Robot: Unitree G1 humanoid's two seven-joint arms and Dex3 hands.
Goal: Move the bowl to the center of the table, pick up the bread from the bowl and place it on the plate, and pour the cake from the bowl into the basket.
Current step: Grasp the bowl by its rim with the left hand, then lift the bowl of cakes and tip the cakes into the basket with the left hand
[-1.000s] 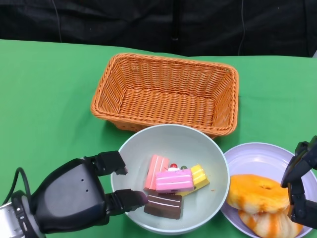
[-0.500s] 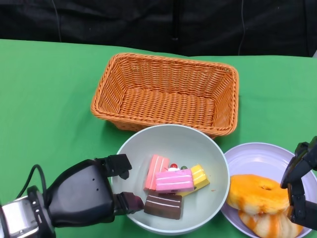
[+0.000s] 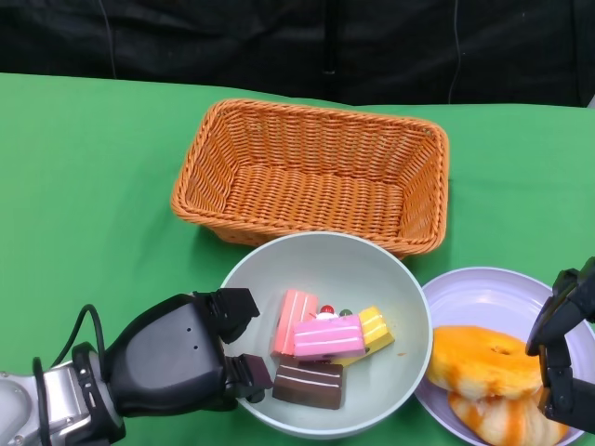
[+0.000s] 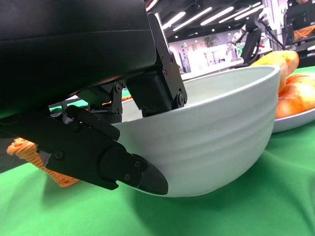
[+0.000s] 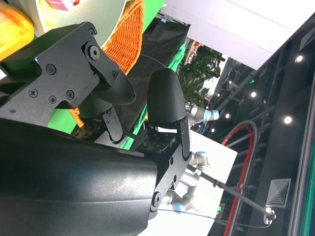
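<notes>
Left hand [image 3: 186, 358] has slid in and now clamps the bowl [image 3: 372, 279] rim — pour comes next; right hand [image 3: 562, 358] stays closed, empty.

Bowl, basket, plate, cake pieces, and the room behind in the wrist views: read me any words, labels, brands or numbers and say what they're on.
None can be read.
Bowl, basket, plate, cake pieces, bread, left hand and right hand: no print shows.
Small green sign in the background room: too small and blurred to read.
</notes>
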